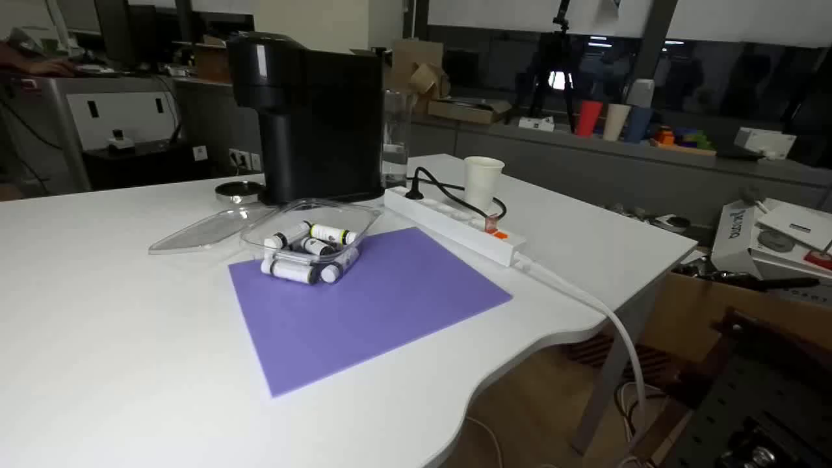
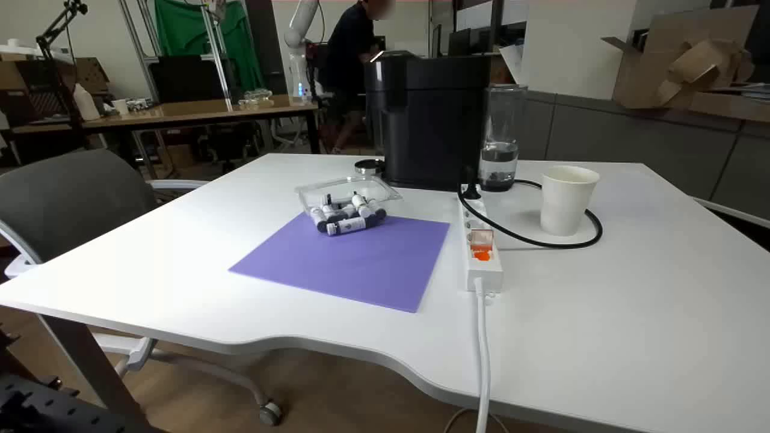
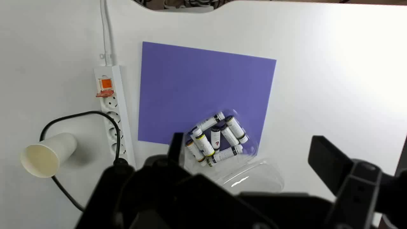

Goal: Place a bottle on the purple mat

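White, smooth tabletop [image 1: 123, 338] runs under the lot. Tall black boxy machine [image 1: 325, 123] (coffee maker, I think) stands past the back of the large flat rectangular purple mat [image 1: 390, 312], so a sloppy swing over there could clip it. The black two-fingered gripper [image 3: 249, 148] is spread wide with nothing in it, showing at the mat's back side in the wrist view; it's high above the table. Long white plastic power strip [image 1: 448, 224] lies just beside the mat, its black cable [image 2: 556, 245] a snag risk if a finger goes low. Thin clear plastic tub [image 2: 374, 189] straddles the mat's back edge; the rim's hard to see and a finger catching it could drag everything. White paper cup [image 2: 567, 201] is across the strip from the mat, probably easy to tip. Small white cylindrical bottles [image 3: 235, 128] with dark ends lie jumbled in the tub, none out on the bare purple. They're crossed, so pinching two at once is my worry, or one rolling if laid sideways.

Edges: the tabletop's wavy edge is near the mat's front, so a roller might reach it. Elbow room's decent: the mat's front half is plain purple, hemmed by the strip on one side only.
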Robot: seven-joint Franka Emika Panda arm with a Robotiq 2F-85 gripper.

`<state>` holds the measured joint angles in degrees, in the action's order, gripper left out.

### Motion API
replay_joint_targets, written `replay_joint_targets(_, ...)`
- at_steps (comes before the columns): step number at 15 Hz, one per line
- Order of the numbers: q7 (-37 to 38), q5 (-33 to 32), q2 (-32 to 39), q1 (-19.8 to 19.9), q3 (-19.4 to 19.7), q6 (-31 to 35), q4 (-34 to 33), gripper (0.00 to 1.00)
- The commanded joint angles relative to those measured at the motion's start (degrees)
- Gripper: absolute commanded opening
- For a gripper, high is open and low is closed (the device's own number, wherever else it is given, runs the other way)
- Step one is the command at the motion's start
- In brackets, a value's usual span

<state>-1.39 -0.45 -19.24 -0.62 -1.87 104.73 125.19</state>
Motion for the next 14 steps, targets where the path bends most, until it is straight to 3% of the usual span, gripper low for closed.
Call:
replay_joint_targets(1, 0.1, -0.09, 0.07, -0.3, 0.25, -0.08, -0.12, 1.0)
replay_joint_targets(11, 0.09, -0.1, 0.06, -0.3, 0.25, -0.01, -0.13, 1.0)
replay_joint_targets(14, -1.38, -1.62, 3.37, 0.11, 0.63, 3.0, -0.4, 1.0)
